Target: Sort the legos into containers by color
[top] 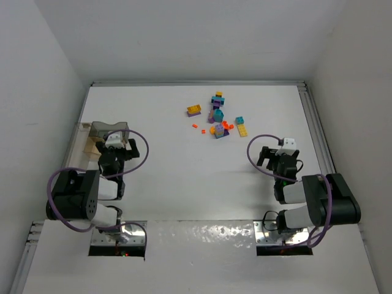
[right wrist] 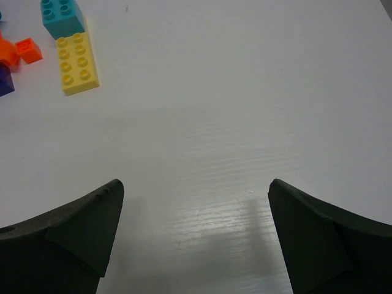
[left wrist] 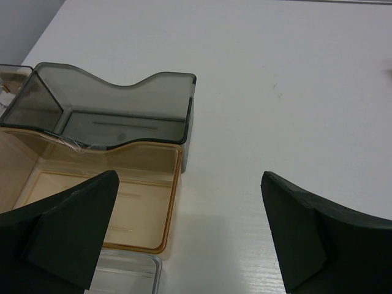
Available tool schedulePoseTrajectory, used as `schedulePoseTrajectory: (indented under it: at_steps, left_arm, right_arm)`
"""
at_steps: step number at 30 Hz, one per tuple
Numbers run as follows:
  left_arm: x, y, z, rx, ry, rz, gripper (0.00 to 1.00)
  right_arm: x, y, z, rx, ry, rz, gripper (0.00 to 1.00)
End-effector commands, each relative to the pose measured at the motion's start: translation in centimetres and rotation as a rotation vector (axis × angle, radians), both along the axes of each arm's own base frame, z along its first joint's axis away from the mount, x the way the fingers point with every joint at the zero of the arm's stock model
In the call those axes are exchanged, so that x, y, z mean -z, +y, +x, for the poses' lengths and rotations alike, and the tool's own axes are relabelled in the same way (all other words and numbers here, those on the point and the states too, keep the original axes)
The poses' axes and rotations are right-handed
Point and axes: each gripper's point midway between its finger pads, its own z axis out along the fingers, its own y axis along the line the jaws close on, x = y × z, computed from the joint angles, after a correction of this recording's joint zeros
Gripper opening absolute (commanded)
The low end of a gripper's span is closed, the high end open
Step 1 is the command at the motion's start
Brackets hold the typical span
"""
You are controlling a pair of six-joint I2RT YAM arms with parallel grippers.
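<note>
The legos [top: 217, 116] lie in a loose cluster at the far middle of the table: yellow, teal, purple and orange bricks, some stacked. In the right wrist view a yellow brick [right wrist: 76, 63], a teal brick [right wrist: 62, 16] and a small orange one [right wrist: 29, 50] sit at the upper left. The containers [top: 97, 138] stand at the left edge. A grey bin [left wrist: 122, 92], a tan bin [left wrist: 92, 202] and a clear bin [left wrist: 131, 275] adjoin, and they look empty. My left gripper [top: 120, 147] [left wrist: 190, 184] hangs open beside the tan bin's right rim. My right gripper [top: 279, 154] [right wrist: 196, 184] is open over bare table, nearer than the bricks.
White walls close in the table on the left, right and far sides. A metal rail [top: 318, 128] runs along the right edge. Both arm bases [top: 202, 236] sit on the near edge.
</note>
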Motion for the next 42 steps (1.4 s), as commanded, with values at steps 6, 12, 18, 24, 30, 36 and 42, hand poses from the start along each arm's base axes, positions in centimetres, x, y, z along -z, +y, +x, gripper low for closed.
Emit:
schedulePoseTrajectory:
  at_steps: [6, 12, 18, 24, 30, 36, 42]
  left_arm:
    - [-2.6, -0.5, 0.7, 0.024, -0.096, 0.009, 1.0]
    - [-8.6, 0.3, 4.1, -0.02, -0.05, 0.0, 1.0]
    - [-19.3, -0.4, 6.9, 0.055, -0.037, 0.088, 1.0]
    - [-21.8, -6.2, 11.5, 0.444, 0.189, 0.257, 1.0]
    - [-17.6, -14.3, 15.2, 0.759, 0.447, 0.445, 0.81]
    - [-12.2, -23.6, 19.3, 0.913, 0.478, 0.461, 0.63]
    - [-7.6, -28.1, 23.3, 0.919, 0.365, 0.366, 0.84]
  right_arm:
    - [-3.6, 1.8, 2.1, -0.107, 0.055, 0.004, 0.99]
    - [-13.2, 5.0, 5.1, -0.318, -0.062, -0.014, 0.99]
    - [-22.3, 5.3, 7.8, -0.38, -0.107, -0.129, 0.99]
    - [-26.8, 5.0, 10.9, -0.388, -0.121, -0.199, 0.99]
    - [-27.7, 8.9, 11.7, -0.503, -0.22, 0.039, 0.81]
    - [-23.1, 10.0, 11.6, -0.53, 0.012, 0.132, 0.68]
    - [-18.5, 13.1, 8.3, -0.657, 0.131, 0.105, 0.73]
